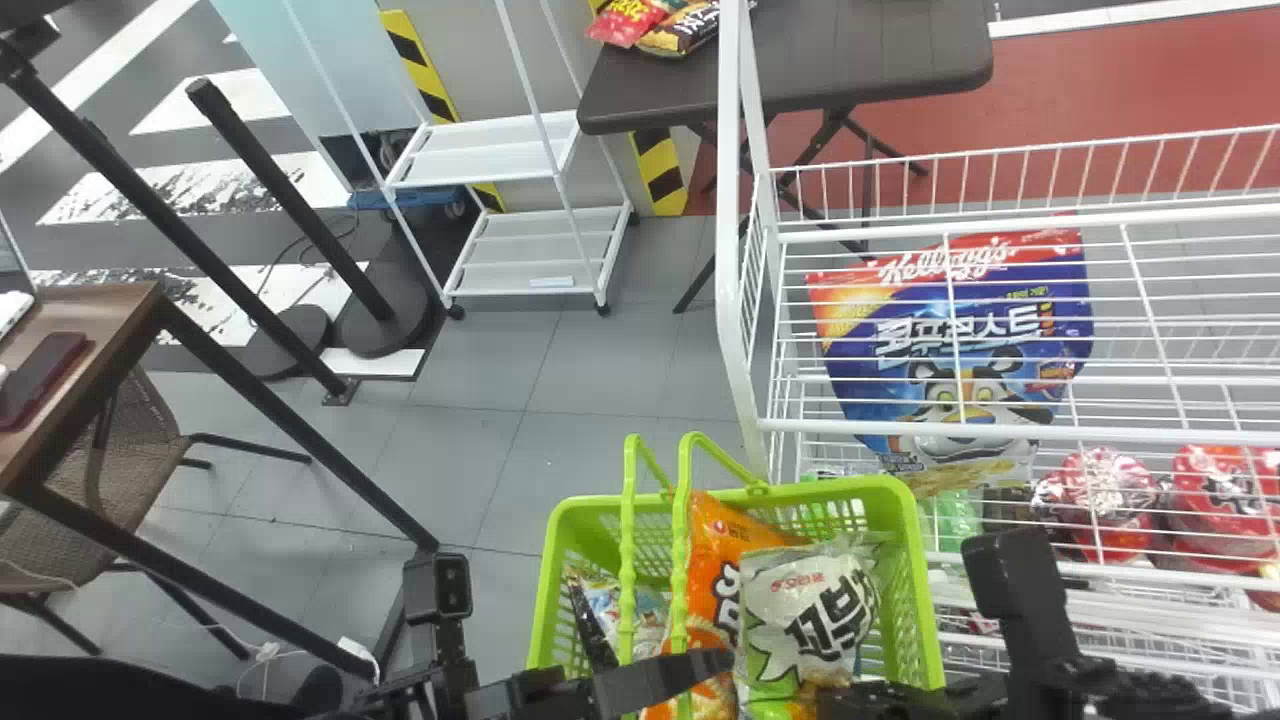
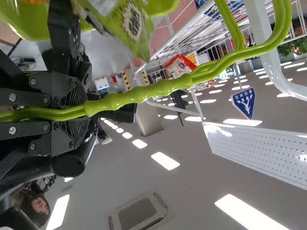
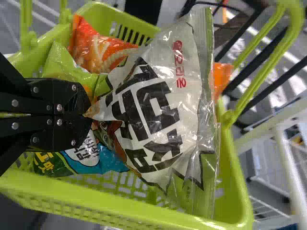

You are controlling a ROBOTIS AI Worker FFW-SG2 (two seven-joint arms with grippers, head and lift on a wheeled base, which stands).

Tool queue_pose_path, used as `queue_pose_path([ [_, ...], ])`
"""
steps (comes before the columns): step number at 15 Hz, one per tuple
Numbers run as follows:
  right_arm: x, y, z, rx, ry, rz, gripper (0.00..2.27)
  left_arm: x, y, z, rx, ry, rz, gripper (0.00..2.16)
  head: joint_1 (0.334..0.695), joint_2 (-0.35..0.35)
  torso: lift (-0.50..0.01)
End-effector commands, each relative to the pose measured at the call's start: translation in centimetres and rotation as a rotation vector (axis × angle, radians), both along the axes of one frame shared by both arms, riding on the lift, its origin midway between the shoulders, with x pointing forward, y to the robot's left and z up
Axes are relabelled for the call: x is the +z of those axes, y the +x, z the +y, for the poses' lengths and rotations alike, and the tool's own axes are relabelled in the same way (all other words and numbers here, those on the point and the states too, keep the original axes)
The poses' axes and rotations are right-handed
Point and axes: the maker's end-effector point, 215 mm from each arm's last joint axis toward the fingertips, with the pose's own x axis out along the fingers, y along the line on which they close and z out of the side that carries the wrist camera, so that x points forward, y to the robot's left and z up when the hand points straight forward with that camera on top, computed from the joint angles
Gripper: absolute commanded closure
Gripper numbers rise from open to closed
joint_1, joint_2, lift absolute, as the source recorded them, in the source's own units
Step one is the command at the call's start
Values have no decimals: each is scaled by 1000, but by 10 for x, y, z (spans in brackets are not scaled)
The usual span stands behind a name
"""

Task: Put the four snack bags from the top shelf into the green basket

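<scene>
At lower centre of the frame, my left end effector (image 2: 86,109) is clamped on the handle (image 2: 139,93); if this hold slips, the green basket (image 1: 908,560) may tilt. Next, beside the orange bag (image 1: 712,540), the white snack bag (image 3: 158,96) is at the basket opening. My right end effector (image 3: 88,114) pinches its narrow end, so it may twist and catch the rim.

Basket (image 1: 905,510) mouth crossed by upright handles (image 1: 684,530) on L side, L gripper (image 1: 660,680) clamped round them, white bag (image 1: 805,615) in R gripper (image 1: 855,700) blocking mid-R, orange bag (image 1: 712,540) btwn, rack (image 1: 730,250) close by R rim, open floor (image 1: 500,460) btwn basket & desk (image 1: 100,312)
</scene>
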Motion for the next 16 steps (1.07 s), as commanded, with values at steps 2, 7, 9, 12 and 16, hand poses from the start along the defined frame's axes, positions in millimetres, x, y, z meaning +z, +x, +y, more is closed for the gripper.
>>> queue_pose_path([
  [2, 36, 22, -4, -49, 95, -43, -1, 0, 2, 0, -2, -12, -1, 2145, 695, 350, 0],
  [7, 128, 85, -77, -242, 256, -171, 46, 0, 4, -1, -5, -15, -2, 2145, 695, 350, 0],
  [9, 155, 135, -147, -394, 204, -325, 53, 0, 4, -1, -5, -15, -2, 2145, 695, 350, 0],
  [12, 172, 206, -259, -588, -19, -536, 49, 0, 4, -1, -6, -14, -2, 2145, 695, 136, 0],
  [16, 167, 277, -356, -738, -199, -626, 46, 1, 3, -3, -9, -17, -2, 2145, 695, -95, 0],
])
